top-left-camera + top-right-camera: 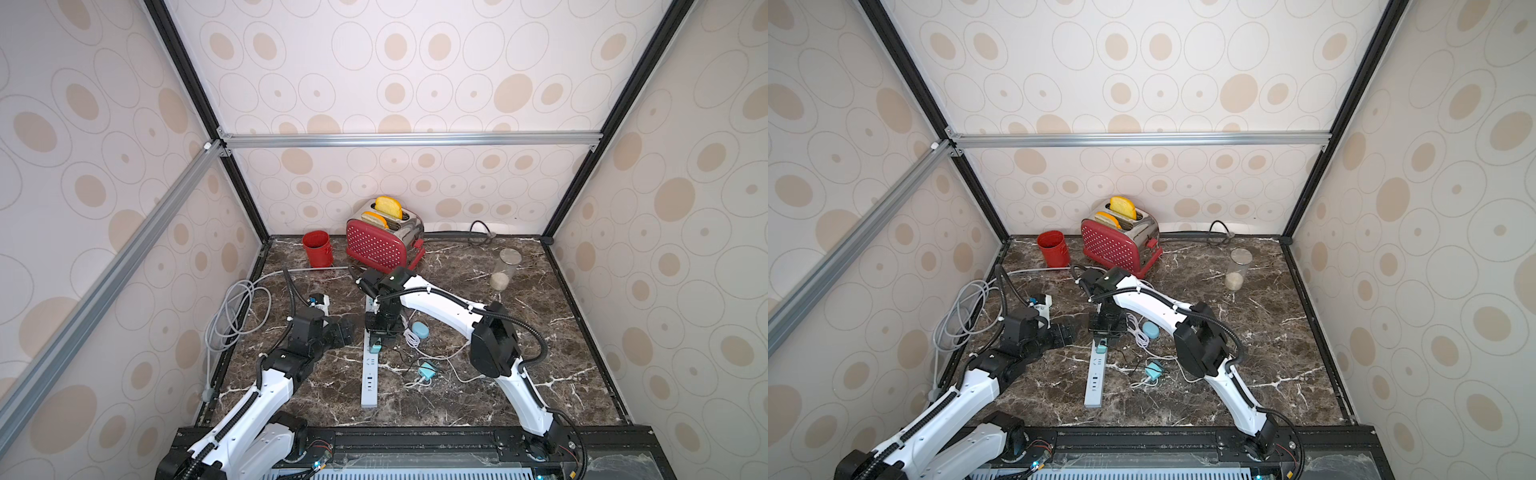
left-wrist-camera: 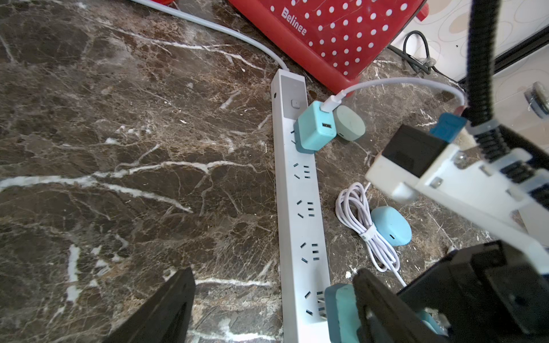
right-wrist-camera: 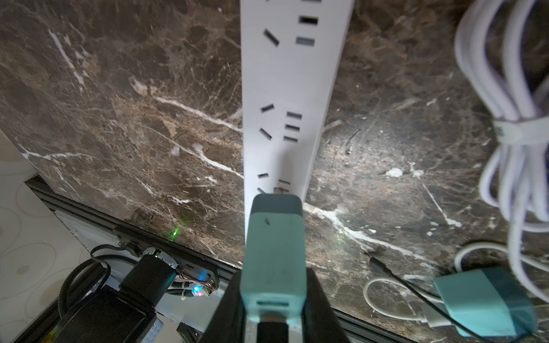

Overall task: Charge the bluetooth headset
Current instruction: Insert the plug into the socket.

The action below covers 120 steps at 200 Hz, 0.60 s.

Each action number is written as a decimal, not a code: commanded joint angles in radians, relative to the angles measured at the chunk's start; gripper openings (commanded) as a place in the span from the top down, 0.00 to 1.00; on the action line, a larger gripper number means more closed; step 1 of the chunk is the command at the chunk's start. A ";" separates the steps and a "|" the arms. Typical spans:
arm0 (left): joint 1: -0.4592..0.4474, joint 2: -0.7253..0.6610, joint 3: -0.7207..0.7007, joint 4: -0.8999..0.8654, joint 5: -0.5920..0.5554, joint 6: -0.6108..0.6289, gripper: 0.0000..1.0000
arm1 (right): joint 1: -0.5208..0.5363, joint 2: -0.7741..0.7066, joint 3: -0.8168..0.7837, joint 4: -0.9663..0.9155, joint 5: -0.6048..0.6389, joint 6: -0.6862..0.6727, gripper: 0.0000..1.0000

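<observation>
The bluetooth headset's light-blue oval case [image 1: 419,329] [image 2: 390,225] lies on the marble right of the white power strip [image 1: 370,374] [image 2: 300,193], beside a coiled white cable [image 2: 365,225]. My right gripper [image 3: 274,285] [image 1: 376,336] is shut on a teal charger [image 3: 274,246] [image 2: 338,311]. It points down at the strip, and the charger's prongs sit at a socket. My left gripper [image 2: 273,314] [image 1: 347,330] stands open just left of it, and the strip shows between its fingers. A second teal charger [image 2: 315,130] with a white cable in it stands at the strip's far end.
A third teal charger [image 1: 428,370] [image 3: 481,300] lies loose with a white cable and a thin black lead near the front. A red toaster [image 1: 384,241], a red cup [image 1: 318,249] and a glass jar [image 1: 505,270] stand at the back. Grey cable loops [image 1: 232,316] lie at the left wall.
</observation>
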 commanded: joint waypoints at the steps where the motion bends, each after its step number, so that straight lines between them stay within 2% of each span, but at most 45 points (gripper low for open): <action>1: -0.003 -0.010 -0.001 0.021 0.003 -0.008 0.14 | -0.007 0.052 0.019 -0.047 0.049 0.006 0.98; 120: -0.003 -0.013 0.003 0.011 0.008 -0.007 0.14 | -0.017 0.048 0.020 -0.141 0.070 -0.019 0.99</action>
